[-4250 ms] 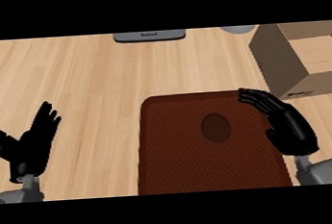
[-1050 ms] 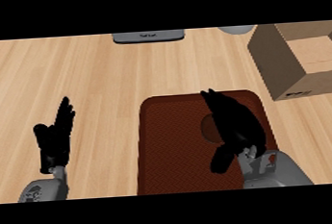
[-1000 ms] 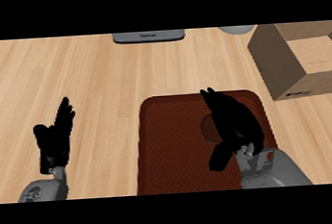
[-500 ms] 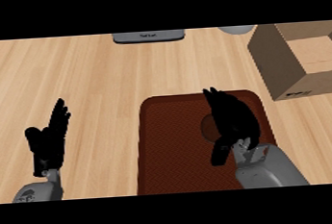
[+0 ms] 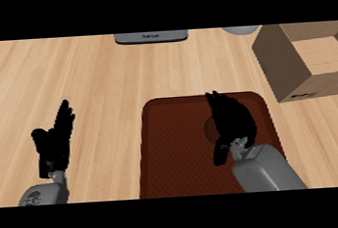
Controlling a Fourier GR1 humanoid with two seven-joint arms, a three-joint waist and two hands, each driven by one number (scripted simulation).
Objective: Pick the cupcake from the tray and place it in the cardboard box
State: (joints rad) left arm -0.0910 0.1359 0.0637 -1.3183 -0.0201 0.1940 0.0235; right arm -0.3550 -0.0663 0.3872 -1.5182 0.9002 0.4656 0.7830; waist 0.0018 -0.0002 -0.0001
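Comparing with four seconds back: the wooden surface [image 5: 112, 80] is unchanged, the cardboard box [image 5: 310, 61] stands open at 2 o'clock, and the brown tray [image 5: 178, 149] lies at 6 o'clock with no shift. The right robot hand [image 5: 230, 122] has moved from the tray's right rim to over its middle and now lies on top of the cupcake [image 5: 209, 129], of which only a dark sliver shows at the hand's left edge. Fingers extended, thumb hanging toward 6 o'clock, not closed round anything I can see. Judgement: approach is done, grasp not yet made, so the cupcake remains on the tray. Left robot hand [image 5: 54, 142] rests open at 8 o'clock, turned more edge-on than before.
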